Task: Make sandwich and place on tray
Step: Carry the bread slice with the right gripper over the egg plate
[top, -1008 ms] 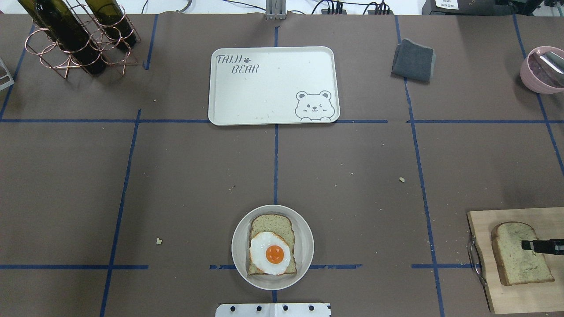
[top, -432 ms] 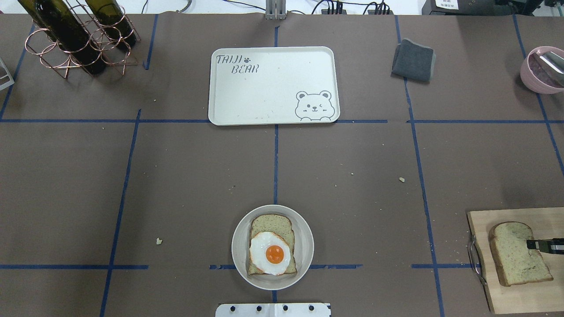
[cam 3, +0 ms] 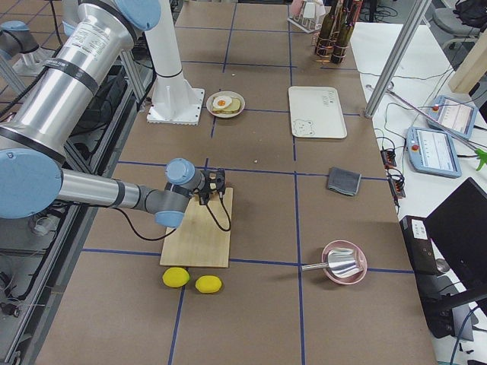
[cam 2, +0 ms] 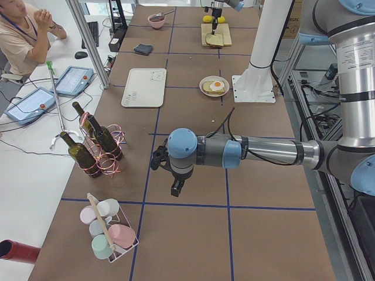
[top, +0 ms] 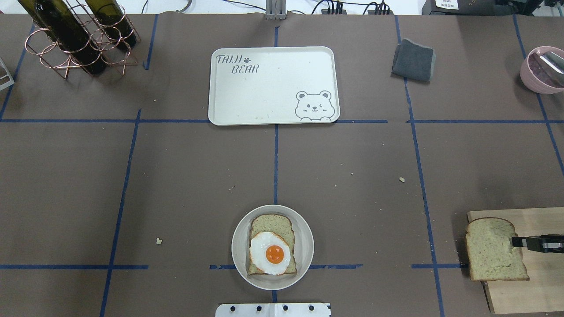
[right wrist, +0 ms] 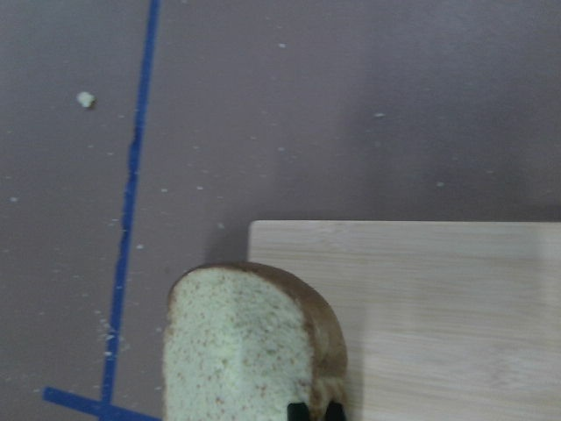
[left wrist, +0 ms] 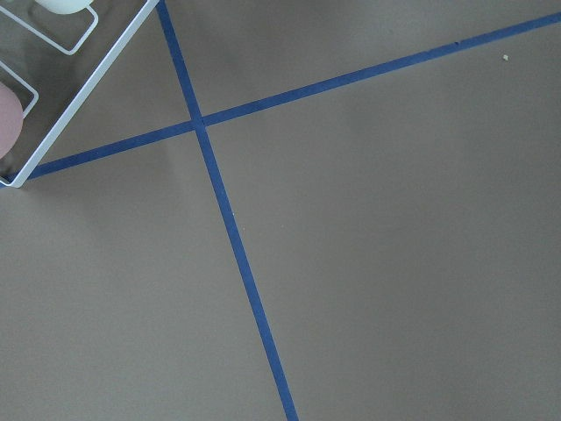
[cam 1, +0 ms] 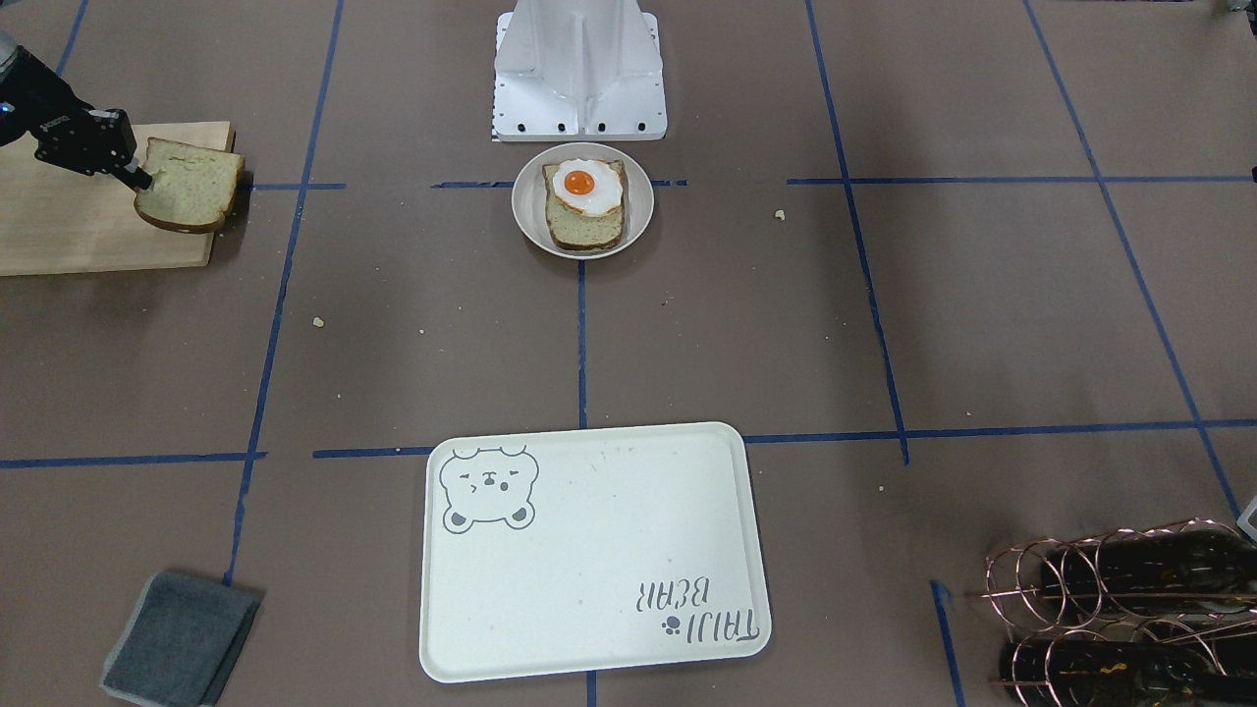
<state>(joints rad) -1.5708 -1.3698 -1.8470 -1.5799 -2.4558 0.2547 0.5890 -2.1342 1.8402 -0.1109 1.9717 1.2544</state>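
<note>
A round beige bowl (top: 305, 231) near the robot base holds one bread slice (top: 271, 223) with a fried egg (top: 270, 253) on top. My right gripper (top: 516, 241) is shut on the edge of a second bread slice (top: 492, 251) and holds it lifted over the left end of the wooden cutting board (top: 537, 290). This slice also shows in the front view (cam 1: 191, 185) and the right wrist view (right wrist: 237, 351). The cream bear tray (top: 273, 79) lies empty at the far middle. My left gripper (cam 2: 174, 188) hangs over bare table; I cannot tell its jaws.
A wire rack with wine bottles (top: 79, 35) stands far left. A grey folded cloth (top: 413, 60) and a pink bowl (top: 539, 70) are far right. Two lemons (cam 3: 190, 280) lie beside the board. A rack of cups (cam 2: 108, 234) stands near the left arm.
My right gripper has lifted the bread slice off the board and carried it left, so it now overhangs the board's left edge. Bowl and tray have not moved.
</note>
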